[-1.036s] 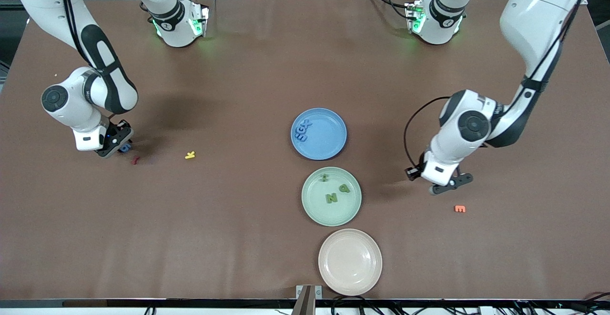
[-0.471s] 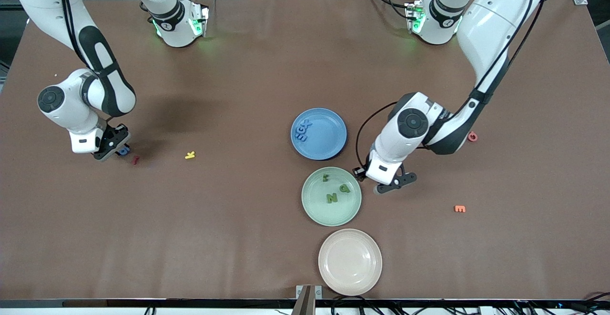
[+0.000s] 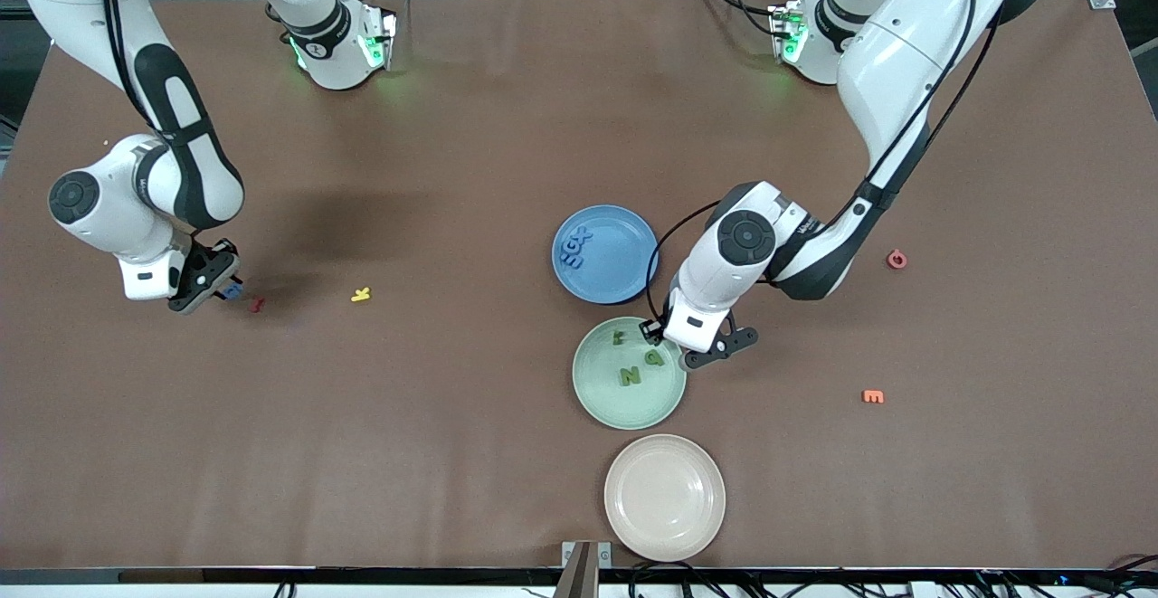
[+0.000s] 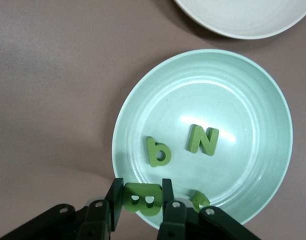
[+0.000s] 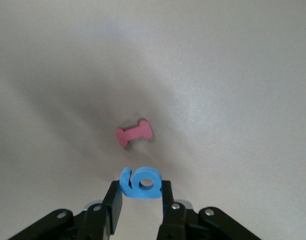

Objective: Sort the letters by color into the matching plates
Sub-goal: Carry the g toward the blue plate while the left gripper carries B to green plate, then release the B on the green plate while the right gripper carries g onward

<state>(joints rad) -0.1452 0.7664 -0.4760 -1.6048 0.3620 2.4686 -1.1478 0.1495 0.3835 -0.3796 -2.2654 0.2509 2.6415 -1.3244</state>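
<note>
Spreading brown across everything: the surface (image 3: 452, 435). Lying at its middle, nearest the bases: the blue plate (image 3: 624, 272), carrying three blue letters (image 3: 574, 247). Lying next toward the front camera: the green plate (image 3: 602, 390), carrying three green letters (image 4: 203, 140). Hanging over that plate's rim: the left hand (image 4: 139, 204), gripping a green B (image 4: 142, 198). Hanging near the right arm's end: the right hand (image 5: 140, 198), gripping a blue letter (image 5: 141, 183) above a red I (image 5: 134, 133).

The blue plate (image 3: 605, 254) holds three blue letters (image 3: 574, 247) in a row near its rim. Just nearer the front camera, the mint green plate (image 3: 597, 390) holds three green letters (image 3: 631, 374) lying flat. A green B (image 4: 142, 198) sits pinched in the left hand (image 4: 141, 200) over that plate's rim. A blue letter (image 5: 141, 183) sits pinched in the right hand (image 5: 140, 196).
</note>
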